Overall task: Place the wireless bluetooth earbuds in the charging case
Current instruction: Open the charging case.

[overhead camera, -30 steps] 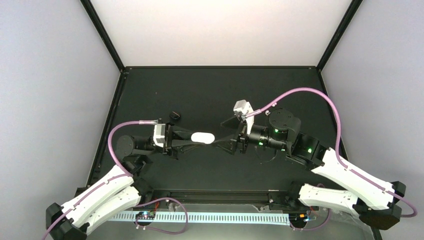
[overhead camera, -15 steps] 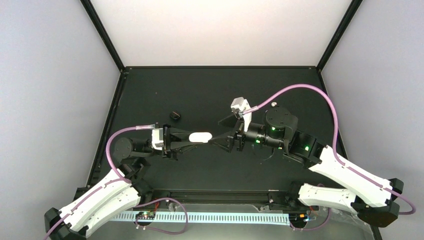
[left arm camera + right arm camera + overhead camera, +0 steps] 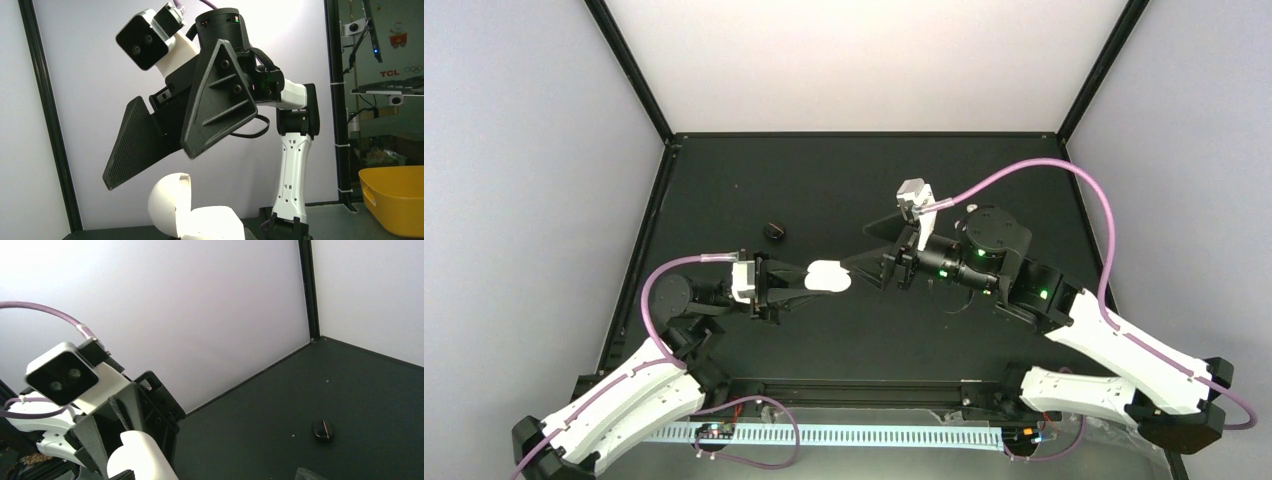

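Our left hand [image 3: 816, 279] is clamped on the charging case [image 3: 831, 276], near the middle of the surface [image 3: 824, 180]. A second ago the case read as a flat white pill. Now it looks thicker, and the left wrist view shows its lid raised as a white dome at 9 o'clock of the base. The left hand has slipped a little toward 6 o'clock since then.

Our right hand [image 3: 864, 252] stands wide and holds nothing, just at 3 o'clock of the case. One finger tip reaches close to the shell, but we cannot tell whether it touches. Its wrist has swung slightly toward 1 o'clock in the last half second.

A small dark round piece [image 3: 772, 231] lies at 11 o'clock of the case, well apart and unmoved.
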Robot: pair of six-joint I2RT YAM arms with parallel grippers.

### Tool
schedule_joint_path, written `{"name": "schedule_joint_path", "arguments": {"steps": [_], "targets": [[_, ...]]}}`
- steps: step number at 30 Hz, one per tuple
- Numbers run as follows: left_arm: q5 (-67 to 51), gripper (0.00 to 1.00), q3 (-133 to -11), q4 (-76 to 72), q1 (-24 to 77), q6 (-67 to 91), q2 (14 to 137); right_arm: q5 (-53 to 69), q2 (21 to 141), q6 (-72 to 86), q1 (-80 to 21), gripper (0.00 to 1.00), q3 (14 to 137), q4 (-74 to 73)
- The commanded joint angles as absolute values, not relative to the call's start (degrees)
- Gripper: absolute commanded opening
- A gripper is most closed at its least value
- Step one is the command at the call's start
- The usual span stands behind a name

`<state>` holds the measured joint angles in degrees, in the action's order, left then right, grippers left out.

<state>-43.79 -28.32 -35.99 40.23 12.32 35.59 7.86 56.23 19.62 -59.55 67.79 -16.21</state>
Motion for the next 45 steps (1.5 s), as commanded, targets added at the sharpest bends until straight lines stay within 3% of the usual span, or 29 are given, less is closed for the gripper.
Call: {"name": "schedule_joint_path", "arguments": {"steps": [1, 4, 7, 16, 32, 42, 45], "targets": [[-44.99, 0.02, -28.54, -35.99, 40.57, 11.01, 34.64, 11.54, 54.49, 20.56, -59.51, 0.83, 68.73, -13.26], [-45.03, 0.02, -28.73, -36.04, 40.53, 11.56, 34.66, 20.80, 56.16, 19.96, -59.59, 0.83, 71.02, -14.60], [-45.61, 0.02, -28.98, -36.20, 40.56, 12.14, 34.84, 21.61, 58.85, 18.21, -60.03, 0.80, 73.75, -19.38], [-49.29, 0.01, -29.44, -38.91, 40.69, 15.93, 35.56, 20.87, 62.36, 15.05, -60.28, 0.53, 75.49, -24.12], [-49.84, 0.02, -30.55, -39.12, 40.83, 17.80, 37.43, 21.14, 63.21, 12.48, -61.74, 0.27, 76.41, -25.82], [-48.08, 0.01, -30.58, -38.06, 40.80, 17.22, 37.85, 19.14, 63.31, 10.69, -62.83, 0.02, 77.58, -27.92], [-47.88, 0.02, -30.59, -38.08, 40.81, 17.22, 38.15, 18.48, 63.28, 10.10, -62.95, 0.01, 77.78, -28.53]]}}
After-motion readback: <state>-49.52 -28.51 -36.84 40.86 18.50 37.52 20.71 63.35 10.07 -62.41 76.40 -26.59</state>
